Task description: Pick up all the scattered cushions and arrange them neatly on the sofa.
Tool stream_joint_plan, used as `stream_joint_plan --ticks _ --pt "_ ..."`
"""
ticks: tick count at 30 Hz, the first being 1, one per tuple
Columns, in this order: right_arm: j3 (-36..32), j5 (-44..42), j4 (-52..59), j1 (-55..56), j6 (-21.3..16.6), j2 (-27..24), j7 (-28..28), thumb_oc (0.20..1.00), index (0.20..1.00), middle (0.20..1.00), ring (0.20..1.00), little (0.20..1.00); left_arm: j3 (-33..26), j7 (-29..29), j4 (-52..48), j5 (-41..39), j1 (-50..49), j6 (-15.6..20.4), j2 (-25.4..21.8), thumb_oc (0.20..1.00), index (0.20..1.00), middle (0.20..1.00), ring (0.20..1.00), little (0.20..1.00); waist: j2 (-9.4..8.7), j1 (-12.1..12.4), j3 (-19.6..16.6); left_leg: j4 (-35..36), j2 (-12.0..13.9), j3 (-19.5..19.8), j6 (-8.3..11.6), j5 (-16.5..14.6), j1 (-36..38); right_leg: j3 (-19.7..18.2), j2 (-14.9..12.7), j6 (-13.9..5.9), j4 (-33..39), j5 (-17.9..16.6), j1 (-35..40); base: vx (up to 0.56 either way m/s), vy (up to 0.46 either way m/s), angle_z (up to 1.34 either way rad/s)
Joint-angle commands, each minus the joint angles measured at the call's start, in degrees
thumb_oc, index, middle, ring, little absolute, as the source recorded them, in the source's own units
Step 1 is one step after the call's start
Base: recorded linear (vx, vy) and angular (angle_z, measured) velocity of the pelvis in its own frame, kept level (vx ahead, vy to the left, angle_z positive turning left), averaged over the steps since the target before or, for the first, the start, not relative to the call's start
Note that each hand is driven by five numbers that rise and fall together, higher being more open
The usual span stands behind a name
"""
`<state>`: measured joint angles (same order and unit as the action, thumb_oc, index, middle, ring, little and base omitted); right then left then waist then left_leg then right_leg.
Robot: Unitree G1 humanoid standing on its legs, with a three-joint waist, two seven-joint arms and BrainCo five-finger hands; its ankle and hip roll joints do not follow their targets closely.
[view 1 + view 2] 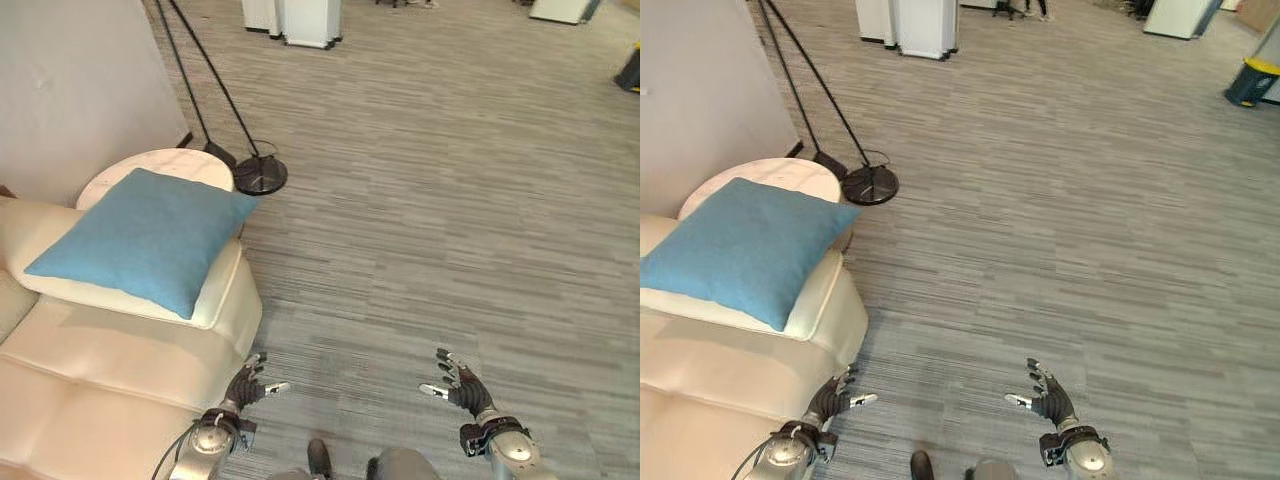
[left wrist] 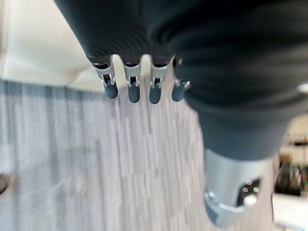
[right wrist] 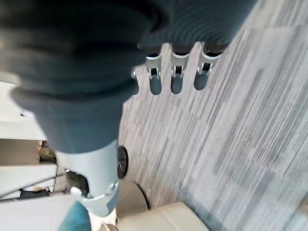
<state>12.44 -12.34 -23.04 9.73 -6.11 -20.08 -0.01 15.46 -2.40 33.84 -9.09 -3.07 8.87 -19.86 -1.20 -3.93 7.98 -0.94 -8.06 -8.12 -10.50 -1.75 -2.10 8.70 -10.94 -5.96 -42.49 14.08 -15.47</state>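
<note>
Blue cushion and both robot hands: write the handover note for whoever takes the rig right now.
Left robot hand: open, empty, low beside the sofa's front corner.
Right robot hand: open, empty, over the grey carpet.
Blue cushion: lying flat on the sofa's armrest, next to the round side table.
Done: that cushion is on the sofa.
Left: no other cushion in sight on the carpet; look around for more, then perhaps tidy this one.

Both arms reach forward, low and a bit apart. The left hand (image 1: 245, 385) is held out with its fingers (image 2: 131, 89) straight and empty. The right hand (image 1: 462, 386) looks the same, fingers (image 3: 175, 77) spread, holding nothing as far as I can see.
</note>
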Motion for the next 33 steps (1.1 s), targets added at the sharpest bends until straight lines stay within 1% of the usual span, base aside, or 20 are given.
stream_joint_plan --ticks 1,5,6,7,9,11,12,14,15,16,17,18,19,23,24,25,27,28,30,33 --pt "-1.85 0.77 0.08 -3.96 -2.15 -1.21 -0.3 1.0 1.0 1.0 1.0 1.0 -2.59 -0.56 -4.06 -1.23 -2.68 2.33 -1.84 1.0 1.0 1.0 1.0 1.0 0.53 2.18 1.86 -2.91 7.1 0.03 8.37 -2.37 1.11 -0.39 0.76 -2.52 22.04 -15.06 5.52 0.34 -0.023 0.74" --pt "-1.62 1.02 -0.02 -4.27 -1.94 -1.69 -0.58 1.0 1.0 1.0 1.0 1.0 -2.94 -0.73 -3.67 -1.37 -3.16 2.13 -1.34 1.0 1.0 1.0 1.0 1.0 0.52 1.14 2.79 -2.59 6.07 2.37 8.67 -3.8 3.75 -1.28 2.14 -2.84 29.42 -14.83 4.26 0.25 -0.044 0.83" --pt "-1.61 1.16 -0.05 -4.48 -1.84 -2.04 -0.65 1.0 1.0 1.0 1.0 1.0 -3.43 -1.08 -2.56 -1.18 -3.07 2.18 -0.59 1.0 1.0 1.0 1.0 1.0 0.32 0.21 3.14 -2.63 4.95 4.83 9.0 -5.31 5.78 -4.34 3.37 -3.98 35.84 -16.65 2.4 0.38 -0.101 1.11" --pt "-1.53 1.35 -0.02 -4.59 -1.82 -2.22 -0.66 1.0 1.0 1.0 1.0 1.0 -3.6 -1.04 -2.46 -1.22 -3.09 2.34 -0.44 1.0 1.0 1.0 1.0 1.0 0.3 -0.03 3.35 -2.97 4.56 5.77 9.25 -5.81 6.19 -5.45 3.45 -4.39 37.76 -17.37 1.93 0.49 -0.145 0.86" --pt "-1.47 1.61 -0.17 -4.72 -1.7 -2.42 -0.47 1.0 1.0 1.0 1.0 1.0 -3.93 -1.26 -1.74 -0.98 -2.97 2.55 0.04 1.0 1.0 1.0 1.0 1.0 0.46 -0.78 3.47 -3.57 3.87 8.26 9.5 -7.22 7.54 -8.73 3.92 -5.02 39.68 -18.72 0.2 0.35 -0.133 0.67" --pt "-1.43 1.88 -0.39 -4.61 -1.63 -2.46 -0.38 1.0 1.0 1.0 1.0 1.0 -4.19 -1.36 -1.62 -0.86 -3.03 2.64 0.16 1.0 1.0 1.0 1.0 1.0 0.53 -0.89 3.48 -3.76 3.65 9.21 9.7 -7.67 8.45 -9.43 4.14 -5.26 39.59 -19.08 -0.23 0.29 -0.145 0.71" --pt "-1.79 1.97 -0.77 -3.98 -1.65 -2.28 -0.27 1.0 1.0 1.0 1.0 1.0 -4.21 -1.18 -0.92 -0.78 -3.61 2.74 0.36 1.0 1.0 1.0 1.0 1.0 0.21 -0.43 2.89 -4.32 3.02 10.78 10.18 -8.78 9.81 -8.89 3.43 -4.91 38.19 -19.37 1.41 0.41 -0.312 0.79" --pt "-2.06 2.07 -1.29 -3.51 -1.88 -2.55 -0.11 1.0 1.0 1.0 1.0 1.0 -3.94 -1.56 2.08 -1.18 -2.89 2.64 1.17 1.0 1.0 1.0 1.0 1.0 0.84 -0.3 2.13 -8.68 4.84 11.71 13.68 -4.87 9.2 -6.65 3.77 -3.37 36.04 -18.43 3.96 0.39 -0.374 1.24" --pt "-2.16 2.03 -1.2 -3.41 -2.07 -2.86 -0.15 1.0 1.0 1.0 1.0 1.0 -4.03 -1.64 2.92 -1.46 -2.48 2.75 1.33 1.0 1.0 1.0 1.0 1.0 0.46 -0.34 1.87 -12.45 5.61 10.49 14.71 -2.4 7.25 -5.54 3.17 -2.96 36.66 -18.28 5.18 0.24 -0.347 1.26" --pt "-2.1 1.3 -0.23 -2.61 -2.37 -3.68 0.07 1.0 1.0 1.0 1.0 1.0 -4.39 -2.01 4.31 -2.28 -2.02 2.68 1.59 1.0 1.0 1.0 1.0 1.0 -0.47 -0.5 1.86 -21.93 8.05 6.47 16.13 1.59 2.31 -3.64 2.7 -1.35 38.0 -17.27 8.26 0.16 -0.263 0.72" --pt "-2.1 1.3 -0.23 -2.61 -2.38 -3.68 0.07 1.0 1.0 1.0 1.0 1.0 -4.39 -2.01 4.31 -2.28 -2.01 2.69 1.6 1.0 1.0 1.0 1.0 1.0 -0.38 -0.54 1.85 -22.26 8.15 6.53 16.15 1.43 2.12 -3.58 2.78 -1.33 38.02 -17.29 8.25 0.18 -0.254 0.77" --pt "-2.11 0.91 -0.44 -2.46 -2.4 -3.99 -0.12 1.0 1.0 1.0 1.0 1.0 -4.7 -2.13 4.95 -2.92 -1.65 2.65 1.67 1.0 1.0 1.0 1.0 1.0 -0.75 -0.38 1.87 -24.69 9.75 3.82 16.21 2.18 0.44 -2.58 2.8 -0.58 39.0 -16.34 10.0 0.2 -0.18 0.57" --pt "-2.0 0.65 -1.13 -2.48 -2.04 -4.22 -0.3 1.0 1.0 1.0 1.0 1.0 -5.25 -2.44 6.38 -3.75 -1.11 2.57 2.03 1.0 1.0 1.0 1.0 1.0 -1.17 0.47 1.88 -23.36 12.09 -0.22 15.59 2.01 -1.32 -1.02 3.03 0.16 40.49 -14.95 13.01 0.28 -0.205 0.41" --pt "-2.26 0.66 -1.58 -2.02 -1.95 -4.4 -0.49 1.0 1.0 1.0 1.0 1.0 -5.93 -3.04 6.32 -4.14 -1.45 2.79 2.07 1.0 1.0 1.0 1.0 1.0 -1.83 1.65 1.27 -15.27 12.41 -2.36 14.36 -0.46 -3.63 0.86 3.27 -0.1 42.25 -13.26 15.75 0.23 -0.053 0.2" --pt "-2.58 0.62 -1.7 -1.44 -1.97 -3.9 -0.67 1.0 1.0 1.0 1.0 1.0 -6.71 -3.49 5.87 -4.56 -1.72 2.8 2.02 1.0 1.0 1.0 1.0 1.0 -1.55 2.19 0.92 -7.91 14.01 -5.74 15.04 2.81 -5.88 2.85 4.24 -0.26 42.99 -11.95 17.66 0.15 0.0 -0.08" --pt "-2.56 0.62 -1.7 -1.42 -1.97 -3.89 -0.67 1.0 1.0 1.0 1.0 1.0 -6.71 -3.49 5.84 -4.56 -1.76 2.78 2.01 1.0 1.0 1.0 1.0 1.0 -1.65 2.15 0.98 -7.38 13.84 -5.75 15.05 3.1 -5.52 2.89 4.14 -0.28 43.04 -11.92 17.82 0.22 0.012 0.12" --pt "-2.86 0.58 -2.49 -1.35 -1.87 -3.25 -1.15 1.0 1.0 1.0 1.0 1.0 -8.91 -4.35 6.19 -6.09 -2.44 2.89 1.93 1.0 1.0 1.0 1.0 1.0 -1.31 2.74 0.73 -1.31 16.12 -10.96 15.58 6.26 -5.44 5.09 4.84 -0.8 42.4 -10.48 19.81 0.31 0.175 0.53" --pt "-2.65 1.22 -2.23 -1.03 -1.67 -3.04 -0.86 1.0 1.0 1.0 1.0 1.0 -10.35 -4.72 6.54 -6.53 -3.65 2.69 2.11 1.0 1.0 1.0 1.0 1.0 -1.05 3.55 -0.04 -1.75 14.72 -9.06 14.87 5.59 -4.69 5.93 4.08 -1.59 40.47 -10.09 20.13 0.4 0.302 0.14" --pt "-2.91 2.24 -1.14 -0.8 -1.46 -2.28 -0.23 1.0 1.0 1.0 1.0 1.0 -11.83 -4.54 7.24 -6.68 -4.52 2.59 1.46 1.0 1.0 1.0 1.0 1.0 -1.58 4.15 -0.99 -0.48 13.04 -9.62 13.2 3.77 -2.04 6.35 1.58 -3.1 35.85 -10.53 19.6 0.35 0.331 -0.56" --pt "-2.76 2.37 -0.13 -1.4 -1.46 -1.67 0.22 1.0 1.0 1.0 1.0 1.0 -12.36 -4.71 6.85 -6.33 -4.22 2.67 0.22 1.0 1.0 1.0 1.0 1.0 -2.32 4.28 -0.25 0.62 10.73 -8.59 11.26 2.4 0.29 5.35 -1.24 -5.46 27.63 -14.7 16.32 0.17 0.233 0.29"
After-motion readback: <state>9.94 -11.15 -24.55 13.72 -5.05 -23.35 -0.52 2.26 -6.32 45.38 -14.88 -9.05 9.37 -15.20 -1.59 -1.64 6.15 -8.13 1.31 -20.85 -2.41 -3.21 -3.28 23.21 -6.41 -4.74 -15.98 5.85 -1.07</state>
